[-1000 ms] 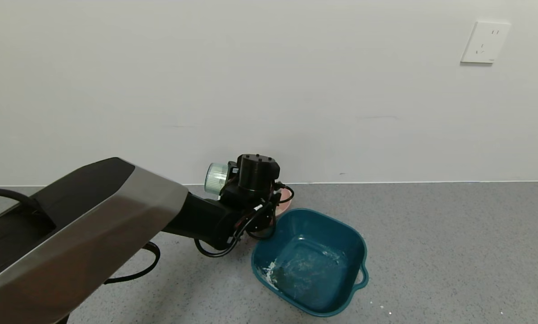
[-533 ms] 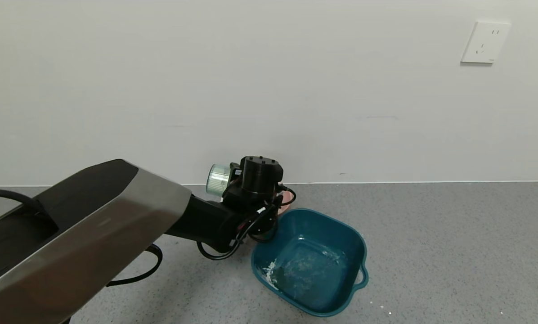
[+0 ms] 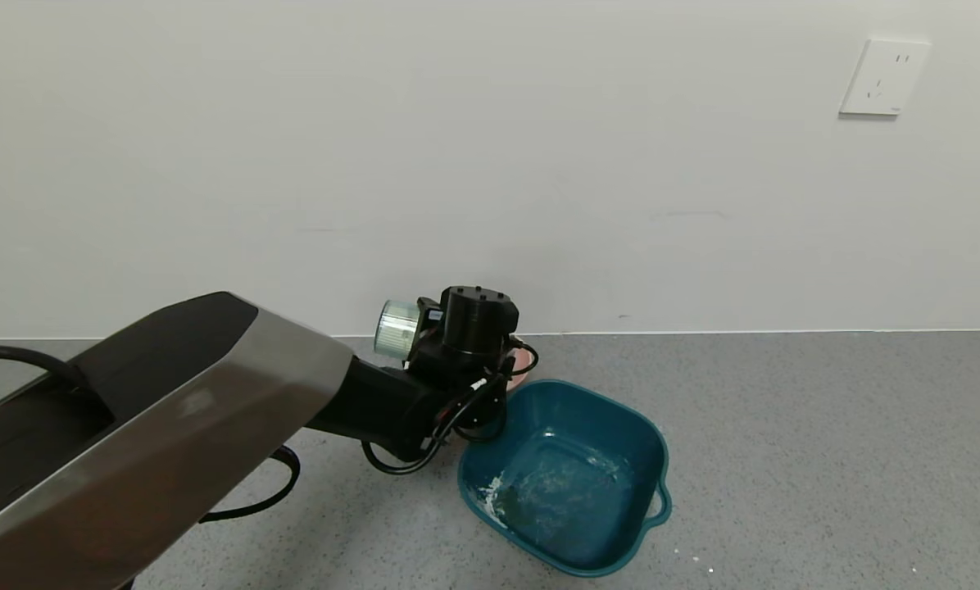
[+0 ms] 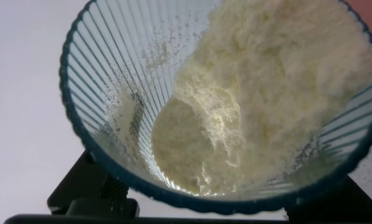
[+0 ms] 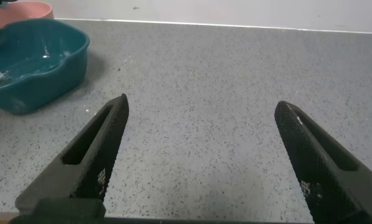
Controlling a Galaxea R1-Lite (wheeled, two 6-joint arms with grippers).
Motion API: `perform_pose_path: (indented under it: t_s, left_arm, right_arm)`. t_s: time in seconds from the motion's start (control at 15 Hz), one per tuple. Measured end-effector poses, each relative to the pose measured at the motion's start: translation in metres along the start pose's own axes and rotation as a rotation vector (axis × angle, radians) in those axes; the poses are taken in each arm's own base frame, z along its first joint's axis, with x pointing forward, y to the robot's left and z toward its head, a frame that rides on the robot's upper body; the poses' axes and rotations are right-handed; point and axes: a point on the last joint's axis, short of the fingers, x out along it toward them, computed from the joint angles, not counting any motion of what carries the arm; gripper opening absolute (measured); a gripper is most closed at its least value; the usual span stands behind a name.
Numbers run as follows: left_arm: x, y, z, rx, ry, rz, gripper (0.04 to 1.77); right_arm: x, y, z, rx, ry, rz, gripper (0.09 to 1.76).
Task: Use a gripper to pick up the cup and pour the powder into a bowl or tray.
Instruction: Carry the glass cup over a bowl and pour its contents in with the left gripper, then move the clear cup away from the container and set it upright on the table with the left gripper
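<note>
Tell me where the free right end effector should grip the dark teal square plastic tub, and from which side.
I'd pinch the thin upright rim of the dark teal square plastic tub beside its small loop handle, coming down from the robot's right. The open right end effector is on that side; the left end effector, holding the translucent ribbed cup, crowds the far-left corner.

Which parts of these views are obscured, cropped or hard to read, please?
Head view: the left gripper hides most of the pink bowl. Left wrist view: the cup fills the frame, its powder sliding. Right wrist view: the right gripper is cropped.
</note>
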Motion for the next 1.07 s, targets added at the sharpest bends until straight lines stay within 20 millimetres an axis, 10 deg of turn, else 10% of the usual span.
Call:
perform_pose_path:
  t_s: [1.07]
  left_arm:
    - [-0.001, 0.012, -0.028, -0.166, -0.04, 0.063, 1.3]
  right_arm:
    - [0.0, 0.0, 0.0, 0.0, 0.0, 0.0, 1.71]
